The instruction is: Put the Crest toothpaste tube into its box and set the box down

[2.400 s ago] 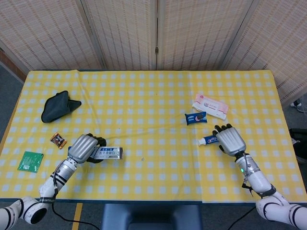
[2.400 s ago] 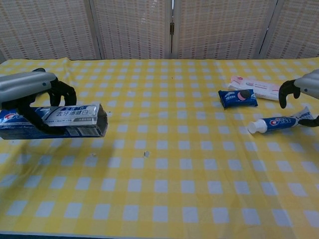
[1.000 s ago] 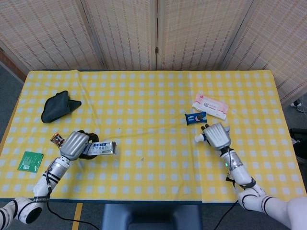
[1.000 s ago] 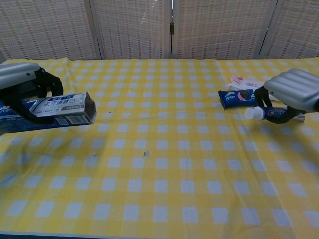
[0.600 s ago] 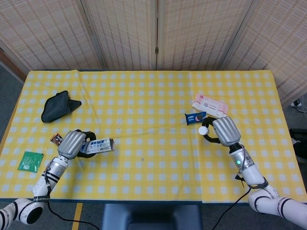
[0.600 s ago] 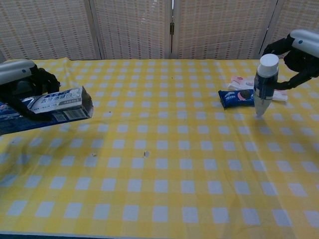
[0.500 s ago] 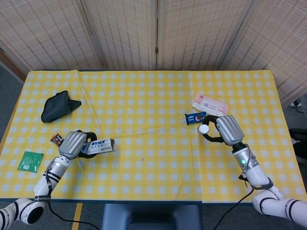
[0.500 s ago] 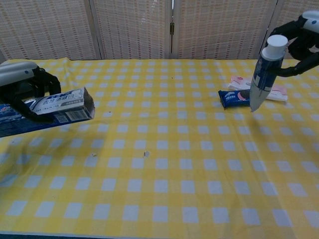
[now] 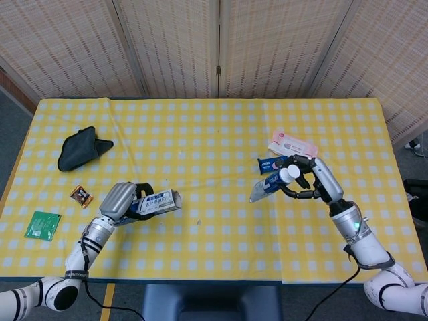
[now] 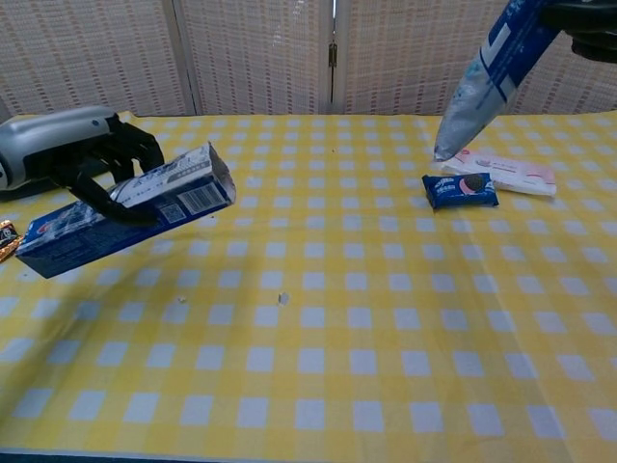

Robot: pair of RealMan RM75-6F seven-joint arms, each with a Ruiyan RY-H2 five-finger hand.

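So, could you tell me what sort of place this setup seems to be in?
Probably an indoor robot test or data-collection station, not a home: a table under a yellow checked cloth, woven folding screens closing it off behind, and small props such as a toothpaste box and a cookie pack.

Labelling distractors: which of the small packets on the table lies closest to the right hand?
The blue Oreo cookie packet, just beside the right hand. The pink-and-white packet sits farther back; the small orange-brown packet lies across the table.

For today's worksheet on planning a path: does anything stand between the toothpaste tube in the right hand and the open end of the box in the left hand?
Nothing visible does. The toothpaste tube in the right hand and the box in the left hand are both lifted, with only bare tablecloth under the gap between them.
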